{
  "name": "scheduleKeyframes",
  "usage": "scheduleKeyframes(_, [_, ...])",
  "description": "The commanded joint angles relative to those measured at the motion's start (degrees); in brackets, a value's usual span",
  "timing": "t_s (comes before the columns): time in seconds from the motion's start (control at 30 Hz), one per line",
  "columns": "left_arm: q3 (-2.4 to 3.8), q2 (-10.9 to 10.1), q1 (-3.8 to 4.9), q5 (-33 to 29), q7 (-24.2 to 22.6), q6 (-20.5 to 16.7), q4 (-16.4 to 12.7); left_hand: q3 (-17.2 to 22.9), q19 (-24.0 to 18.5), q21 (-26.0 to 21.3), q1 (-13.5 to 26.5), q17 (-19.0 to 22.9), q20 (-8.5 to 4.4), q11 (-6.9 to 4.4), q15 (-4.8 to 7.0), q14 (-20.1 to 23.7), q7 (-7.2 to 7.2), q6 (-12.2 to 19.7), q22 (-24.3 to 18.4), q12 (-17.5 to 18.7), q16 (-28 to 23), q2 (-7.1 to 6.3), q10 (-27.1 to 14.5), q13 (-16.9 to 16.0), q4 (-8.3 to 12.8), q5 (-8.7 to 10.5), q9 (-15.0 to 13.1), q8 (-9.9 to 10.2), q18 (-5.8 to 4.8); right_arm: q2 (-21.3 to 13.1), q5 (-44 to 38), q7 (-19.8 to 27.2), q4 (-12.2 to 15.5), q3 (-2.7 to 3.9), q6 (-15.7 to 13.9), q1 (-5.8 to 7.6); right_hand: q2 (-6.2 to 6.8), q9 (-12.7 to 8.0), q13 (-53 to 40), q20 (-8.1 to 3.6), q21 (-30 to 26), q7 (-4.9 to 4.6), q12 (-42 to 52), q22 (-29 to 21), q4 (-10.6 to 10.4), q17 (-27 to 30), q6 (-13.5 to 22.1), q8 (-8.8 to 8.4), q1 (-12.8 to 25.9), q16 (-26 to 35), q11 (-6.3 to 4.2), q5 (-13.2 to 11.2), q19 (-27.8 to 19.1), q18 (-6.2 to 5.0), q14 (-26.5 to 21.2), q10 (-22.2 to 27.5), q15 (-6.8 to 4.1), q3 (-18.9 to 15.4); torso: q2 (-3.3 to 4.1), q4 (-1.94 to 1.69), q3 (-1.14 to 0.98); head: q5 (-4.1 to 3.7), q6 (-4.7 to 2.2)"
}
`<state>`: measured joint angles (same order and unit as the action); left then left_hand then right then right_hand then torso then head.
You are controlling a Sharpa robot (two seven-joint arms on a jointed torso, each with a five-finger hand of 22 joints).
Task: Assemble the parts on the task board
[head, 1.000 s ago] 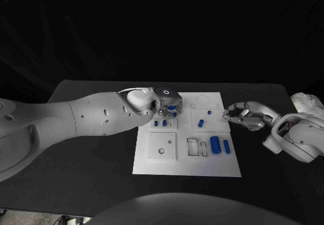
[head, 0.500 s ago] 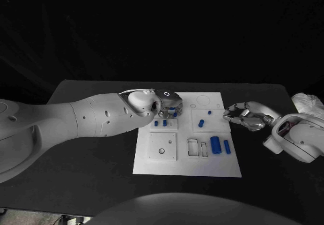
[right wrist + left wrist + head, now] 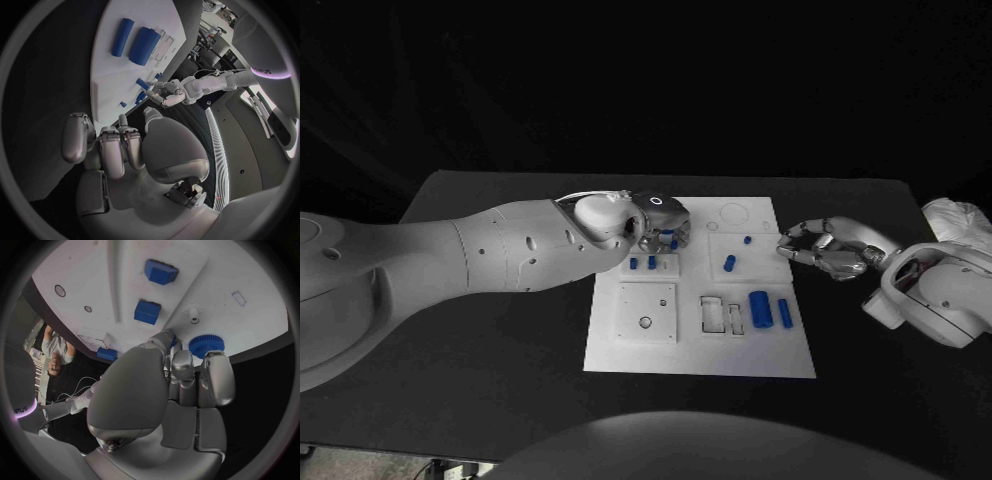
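The white task board [image 3: 704, 345] lies mid-table. My left hand [image 3: 661, 232] hangs over its far left part, its fingers [image 3: 181, 360] curled round a small blue part [image 3: 204, 345] that it pinches against the thumb. Two blue blocks [image 3: 147, 311] [image 3: 160, 271] stand in their slots just nearer me, beside a small white peg [image 3: 194, 315]. My right hand [image 3: 816, 248] hovers off the board's right edge, fingers curled in on nothing. A thick blue cylinder [image 3: 760, 308] and a thin one [image 3: 785, 313] lie on the near right of the board; the right wrist view also shows them [image 3: 144, 45] [image 3: 122, 36].
More small blue parts sit on the board: a pair [image 3: 642, 263] near my left hand, one [image 3: 730, 263] in the middle and a tiny one [image 3: 747, 239] farther back. A square recess with a hole [image 3: 646, 312] and narrow slots [image 3: 723, 314] lie nearer me.
My left hand has shifted very slightly over the board's far left part with the small blue part. The right hand has barely moved.
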<state>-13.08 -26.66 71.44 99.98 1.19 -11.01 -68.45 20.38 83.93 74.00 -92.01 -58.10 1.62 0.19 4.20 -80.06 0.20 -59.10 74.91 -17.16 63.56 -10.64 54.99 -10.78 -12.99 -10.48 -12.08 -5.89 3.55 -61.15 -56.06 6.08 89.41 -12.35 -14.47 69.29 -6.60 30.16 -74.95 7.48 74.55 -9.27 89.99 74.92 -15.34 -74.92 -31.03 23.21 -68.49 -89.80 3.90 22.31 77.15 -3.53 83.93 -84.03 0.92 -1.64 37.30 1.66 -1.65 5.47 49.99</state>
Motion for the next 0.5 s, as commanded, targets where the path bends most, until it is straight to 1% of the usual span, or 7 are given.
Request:
scheduleKeyframes(0.03, [0.03,0.2,-0.12,0.3,-0.3,-1.0,0.1,0.5,0.6,-0.3,0.0,0.3,0.22,-0.31,0.13,0.5,0.69,-0.2,10.5,-0.4,0.0,0.72,0.5,-0.2,0.2,-0.37,0.1,-0.4,-0.08,0.0,-0.1,0.0,0.0,-0.01,0.9,-0.09,-0.2,-0.1,-15.1,0.01,0.0,0.16,0.0,9.4,-0.1,-15.1,0.1,0.01,-0.5,-0.2,0.3,0.4,0.1,-0.72,6.1,-6.0,0.18,-0.1,0.02,0.0,0.0,0.0,0.01])
scheduleKeyframes(0.13, [0.03,0.2,-0.2,0.3,-0.4,-1.7,0.1,0.8,0.7,-0.2,-0.1,0.8,0.15,-0.48,0.25,0.6,1.16,-0.4,10.5,-0.8,-0.2,0.95,1.0,-0.4,0.6,-0.55,0.1,-0.6,-0.1,0.0,-0.3,-0.1,0.0,-0.01,1.0,-0.12,-0.2,-0.1,-15.1,0.01,0.0,0.16,0.0,9.4,-0.1,-15.1,0.1,0.01,-0.5,-0.2,0.3,0.4,0.1,-0.72,6.1,-6.0,0.18,-0.1,0.01,0.01,0.0,0.0,0.01])
scheduleKeyframes(0.2, [0.03,0.2,-0.27,0.5,-0.4,-2.6,0.1,0.9,0.7,0.0,-0.2,1.2,0.05,-0.6,0.36,0.6,1.63,-1.2,10.6,-1.2,-0.3,1.19,1.7,-0.6,1.0,-0.61,0.0,-1.1,-0.15,-0.1,-0.3,-0.1,0.0,-0.01,1.1,-0.15,-0.2,-0.1,-15.1,0.01,0.0,0.16,0.0,9.4,-0.1,-15.1,0.1,0.01,-0.5,-0.2,0.3,0.4,0.1,-0.72,6.1,-6.0,0.18,-0.1,0.01,-0.02,0.0,-0.04,0.01])
scheduleKeyframes(0.33, [0.03,0.2,-0.32,0.8,-0.4,-4.1,0.1,1.1,0.9,0.3,-0.1,1.7,-0.06,-0.5,0.37,0.5,2.23,-3.1,10.7,-2.1,-0.3,1.69,3.5,-1.0,1.6,-0.66,-0.3,-2.2,-0.22,-0.1,-0.3,-0.2,0.0,-0.01,1.4,-0.17,-0.2,-0.1,-15.1,0.01,0.0,0.16,0.0,9.4,-0.1,-15.1,0.1,0.01,-0.5,-0.2,0.3,0.4,0.1,-0.72,6.1,-6.0,0.18,-0.1,0.0,0.01,0.01,0.04,0.01])
scheduleKeyframes(0.5, [0.05,0.1,-0.35,1.5,-0.3,-6.2,0.0,1.4,1.3,1.3,-0.4,2.2,-0.09,-0.32,0.32,0.2,2.62,-4.1,10.9,-2.6,-0.4,1.99,4.9,-1.2,2.4,-1.02,-0.3,-2.6,-0.43,-0.1,-0.3,-0.2,0.0,-0.01,1.4,-0.2,-0.2,-0.1,-15.1,0.01,0.0,0.16,0.0,9.4,-0.1,-15.1,0.1,0.01,-0.5,-0.2,0.3,0.4,0.1,-0.72,6.1,-6.0,0.18,-0.1,0.01,0.0,0.01,0.05,0.01])
